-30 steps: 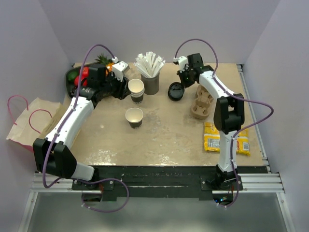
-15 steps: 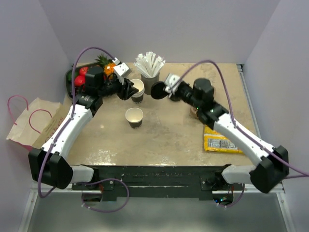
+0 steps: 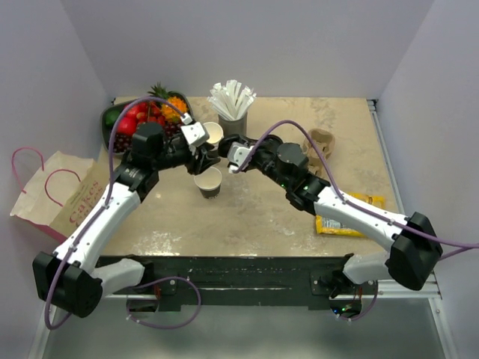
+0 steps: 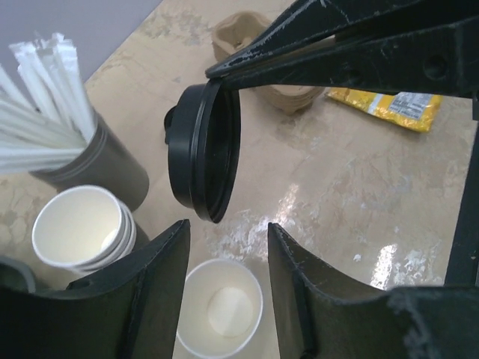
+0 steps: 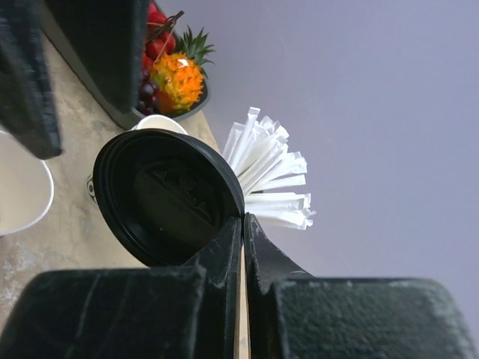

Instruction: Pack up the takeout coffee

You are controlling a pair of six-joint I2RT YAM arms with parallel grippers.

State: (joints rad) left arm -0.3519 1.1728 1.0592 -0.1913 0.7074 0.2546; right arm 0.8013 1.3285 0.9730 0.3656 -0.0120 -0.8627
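Black plastic lid [image 3: 224, 142] is pinched by the right end effector [image 3: 235, 153] over the worktop [image 3: 262, 217]. The lidless brown paper cup [image 3: 208, 182] stands nearer the left edge.

Left wrist: the left end effector [image 4: 226, 228] is partly open and empty above the cup [image 4: 223, 318], with the lid [image 4: 203, 153] just beyond it.

Right wrist: the right end effector [image 5: 241, 224] is closed on the rim of the lid [image 5: 161, 198].

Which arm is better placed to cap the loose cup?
Right. The right hand pinches the black lid by its rim near the single open cup; the left hand hovers open and empty.
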